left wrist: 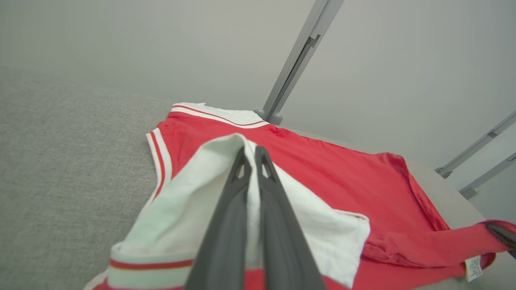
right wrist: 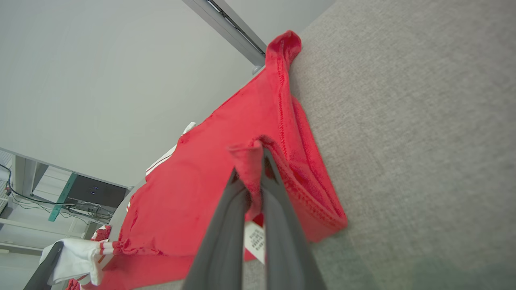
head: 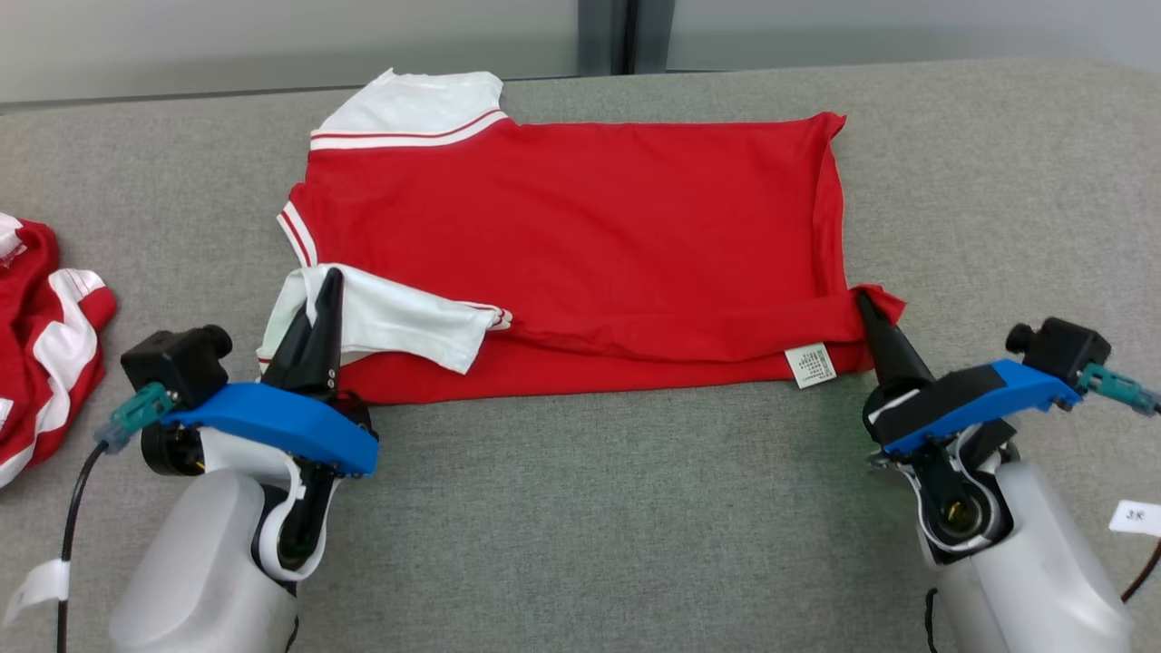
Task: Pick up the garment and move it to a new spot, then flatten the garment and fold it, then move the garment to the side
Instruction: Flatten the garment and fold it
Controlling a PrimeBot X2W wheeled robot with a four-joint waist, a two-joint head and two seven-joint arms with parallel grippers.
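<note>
1. Head view: we find the red garment (head: 580, 227) spread sideways on the grey surface (head: 580, 526), near its middle. The left claw (head: 329, 281) is clamped on the white sleeve (head: 399, 317) at the near left corner. The right claw (head: 862, 299) is clamped on the near right hem corner, just beside the care label (head: 810, 365). The near edge lies doubled over the body. We judge relocation and flattening done and the first lengthwise fold in hand. Further folds and the move aside are outstanding. A second red-and-white garment (head: 45, 317) lies crumpled at the surface's left edge, well apart.

2. Left wrist view: both fingers stand together with white sleeve cloth pinched between them, raised off the red body. Grey woven fabric covers the surface. A plain pale wall (left wrist: 121, 40) and a slanted metal post (left wrist: 298, 60) stand behind it.

3. Right wrist view: the fingers close on a red hem corner, with the label hanging just below. Beyond the surface's far edge we note shelving with cables (right wrist: 60, 189) against the wall.
</note>
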